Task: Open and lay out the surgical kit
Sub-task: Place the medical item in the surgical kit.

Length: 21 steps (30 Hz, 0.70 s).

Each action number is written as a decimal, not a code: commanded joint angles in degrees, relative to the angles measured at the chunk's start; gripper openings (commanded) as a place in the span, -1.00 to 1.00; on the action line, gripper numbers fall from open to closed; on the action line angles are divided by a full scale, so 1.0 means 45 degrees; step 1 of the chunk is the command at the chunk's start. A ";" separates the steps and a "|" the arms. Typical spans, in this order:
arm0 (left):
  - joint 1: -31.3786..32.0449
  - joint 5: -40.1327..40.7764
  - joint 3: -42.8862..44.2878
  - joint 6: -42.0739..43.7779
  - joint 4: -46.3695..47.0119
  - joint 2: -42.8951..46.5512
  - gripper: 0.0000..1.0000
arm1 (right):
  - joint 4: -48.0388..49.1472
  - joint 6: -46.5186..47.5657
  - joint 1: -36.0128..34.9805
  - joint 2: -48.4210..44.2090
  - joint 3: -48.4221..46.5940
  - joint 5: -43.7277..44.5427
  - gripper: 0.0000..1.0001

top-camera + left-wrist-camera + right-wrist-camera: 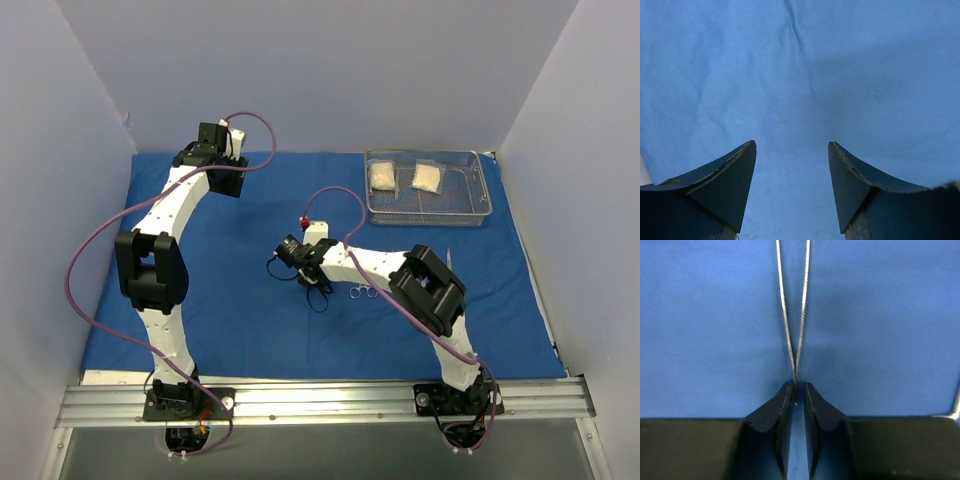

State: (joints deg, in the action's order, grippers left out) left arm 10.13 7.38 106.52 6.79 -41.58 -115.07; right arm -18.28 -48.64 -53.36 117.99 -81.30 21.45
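Note:
The blue cloth wrap [240, 320] lies spread flat over the table. The wire-mesh steel tray [430, 216] stands on it at the back right and holds two white gauze packets [382, 177] [427, 178]. My right gripper [293, 251] is low over the middle of the cloth. In the right wrist view it [798, 385] is shut on the joined end of thin silver tweezers [795, 371], whose two arms point away over the cloth. Silver scissor-handled clamps [363, 292] lie beside the right forearm. My left gripper [226, 166] is open and empty above the cloth's back left [792, 145].
Pale walls close in the left, back and right sides. An aluminium rail [320, 400] runs along the near edge with both arm bases on it. A purple cable [100, 240] loops beside the left arm. A thin silver piece [956, 407] shows at the right wrist view's edge.

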 commanded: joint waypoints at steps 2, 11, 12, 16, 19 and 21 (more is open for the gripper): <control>0.0014 -0.0135 -0.0018 0.0210 0.0588 0.0824 0.37 | -0.1659 0.0047 -0.0192 -0.0791 -0.0429 0.0661 -0.73; 0.0014 -0.0155 -0.0097 0.0328 0.0627 0.0766 0.37 | -0.1952 0.1667 -0.0076 -0.1845 -0.1912 0.0408 -0.44; 0.0014 -0.0155 -0.0078 0.0328 0.0627 0.0746 0.37 | -0.2049 0.1843 0.0002 -0.1923 -0.2398 0.0389 -0.43; -0.0025 -0.0097 -0.0019 0.0445 0.0550 0.0668 0.37 | -0.2226 0.2682 0.0723 -0.2527 -0.3183 0.0214 -0.40; -0.0102 0.0001 0.0117 0.0581 0.0491 0.0590 0.37 | -0.2148 0.3171 0.2031 -0.2841 -0.3495 0.0018 -0.42; -0.0161 0.0002 0.0293 0.0659 0.0258 0.0435 0.37 | -0.2148 0.3718 0.2792 -0.2823 -0.3768 -0.0176 -0.45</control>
State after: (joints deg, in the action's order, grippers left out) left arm 10.04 7.27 105.80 8.60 -41.04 -114.85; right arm -25.41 -36.25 -46.70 107.63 -95.88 20.12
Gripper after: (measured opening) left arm 0.688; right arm 0.280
